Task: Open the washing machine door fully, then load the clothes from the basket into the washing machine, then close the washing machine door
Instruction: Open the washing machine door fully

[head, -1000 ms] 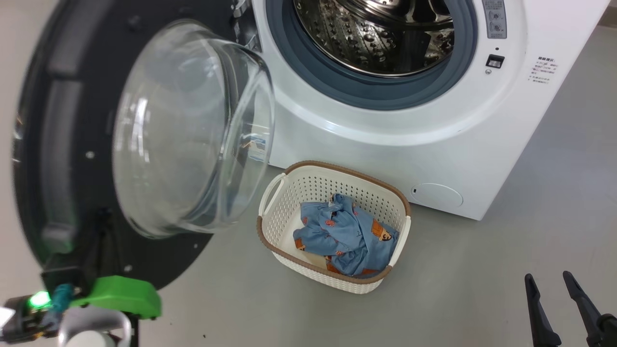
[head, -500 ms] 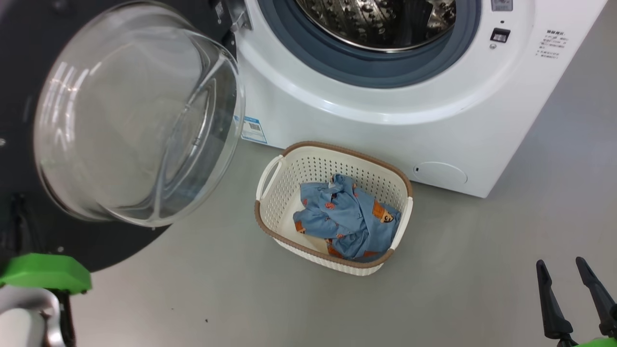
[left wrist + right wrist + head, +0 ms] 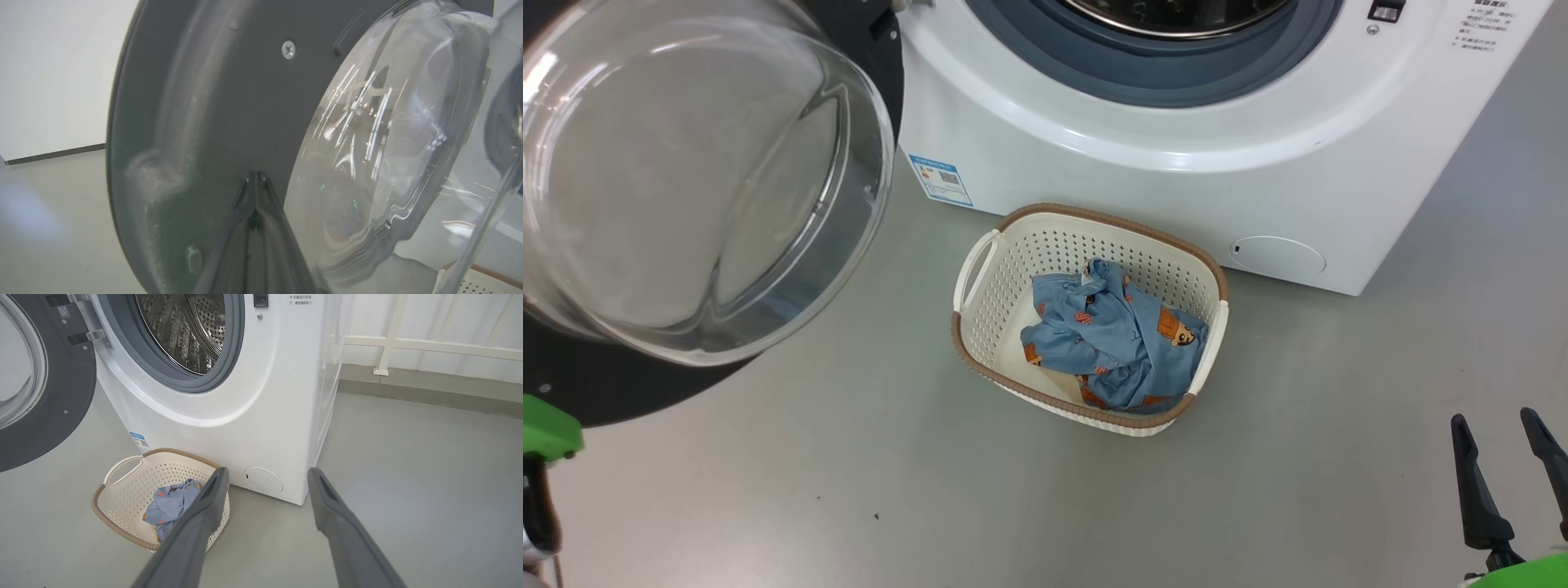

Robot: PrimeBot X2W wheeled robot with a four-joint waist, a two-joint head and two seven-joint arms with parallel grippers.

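The washing machine point(image 3: 1143, 188) is white, with its steel drum point(image 3: 184, 330) exposed. Its black washing machine door point(image 3: 605, 384) with the bulging glass porthole point(image 3: 686, 188) stands swung out to the left. In the left wrist view my left gripper point(image 3: 256, 176) is shut, empty, with its tips right at the door's point(image 3: 229, 102) dark inner face. The cream basket point(image 3: 1005, 302) sits on the floor before the machine and holds the light blue printed clothes point(image 3: 1115, 335). My right gripper point(image 3: 1494, 418) hangs open to the right of the basket point(image 3: 122, 490), above bare floor.
Grey floor surrounds the basket. A round flap point(image 3: 1278, 260) sits low on the machine's front, with a blue sticker point(image 3: 941, 180) at its lower left. A white wall and a pale railing point(image 3: 429, 345) stand to the machine's right.
The door has swung further left, away from the drum opening, and my left gripper has gone with it. The head camera has shifted, so the basket sits higher in view.
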